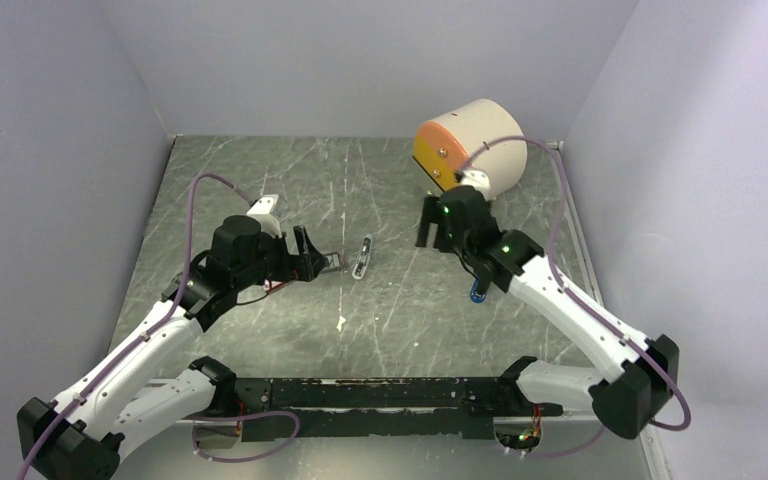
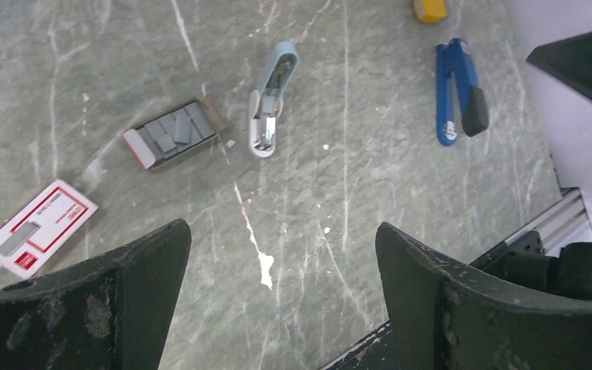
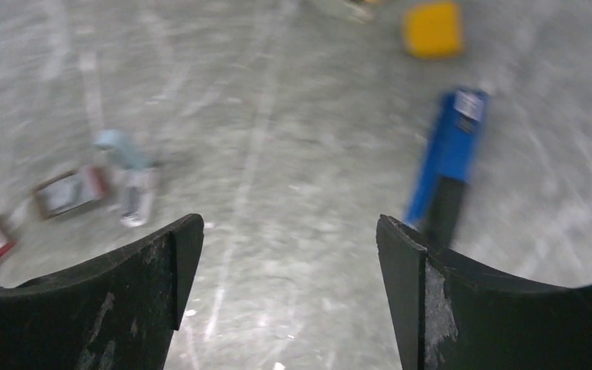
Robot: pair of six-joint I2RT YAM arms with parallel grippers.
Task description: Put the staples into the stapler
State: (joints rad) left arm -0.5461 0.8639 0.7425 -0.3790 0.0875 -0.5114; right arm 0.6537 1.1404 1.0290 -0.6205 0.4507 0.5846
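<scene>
The staples (image 2: 173, 132) are a dark-grey ribbed block lying in a small open cardboard tray, up and left of centre in the left wrist view. In the blurred right wrist view they show at the left (image 3: 69, 193). The bright-blue stapler (image 2: 456, 91) lies flat at the upper right. It also shows in the right wrist view (image 3: 447, 162), and in the top view (image 1: 478, 292) it is mostly hidden under my right arm. My left gripper (image 2: 281, 270) is open and empty above bare table, near the tray (image 1: 312, 258). My right gripper (image 3: 289, 254) (image 1: 430, 232) is open and empty, raised left of the stapler.
A short pale-blue-and-white piece (image 2: 270, 100) lies between the tray and the stapler (image 1: 362, 257). A red-and-white box (image 2: 38, 227) lies at the left. A small yellow object (image 3: 432, 29) and a large cream cylinder with an orange face (image 1: 470, 145) sit at the back right. Walls enclose the table.
</scene>
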